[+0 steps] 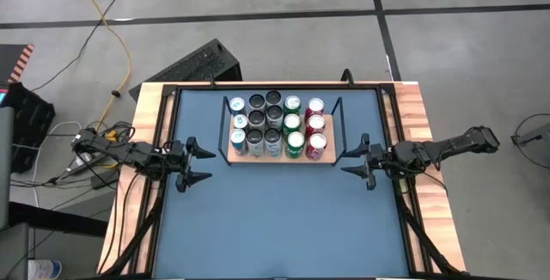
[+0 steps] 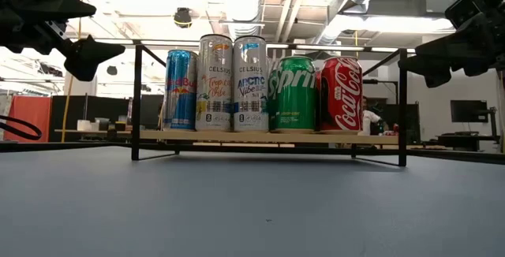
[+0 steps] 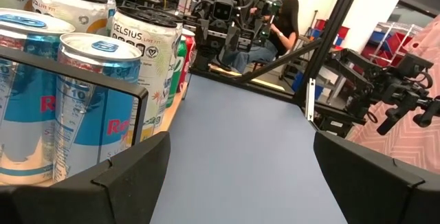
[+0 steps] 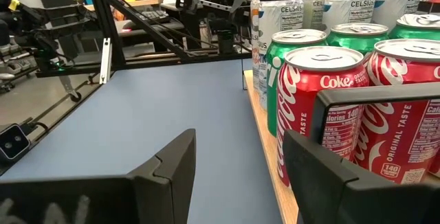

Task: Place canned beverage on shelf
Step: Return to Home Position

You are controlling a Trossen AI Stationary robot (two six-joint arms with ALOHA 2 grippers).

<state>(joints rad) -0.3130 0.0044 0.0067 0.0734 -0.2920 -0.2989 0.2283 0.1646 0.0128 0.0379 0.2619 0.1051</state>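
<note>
Filling one shelf [image 1: 258, 158], fifteen cans [image 1: 273, 115], three red cans [image 1: 315, 124]

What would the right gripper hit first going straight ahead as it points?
The right gripper, open beside the shelf, would likely meet its black side rail, then the nearest Coca-Cola can; alignment is marginal.

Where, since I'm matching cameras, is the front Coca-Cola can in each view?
High: front Coca-Cola can, front-right on shelf.
Low: rightmost can.
Left wrist: red sliver beyond Celsius cans; which cola, unclear.
Right wrist: nearest red can.
Shared landmark: Celsius cans.
</note>
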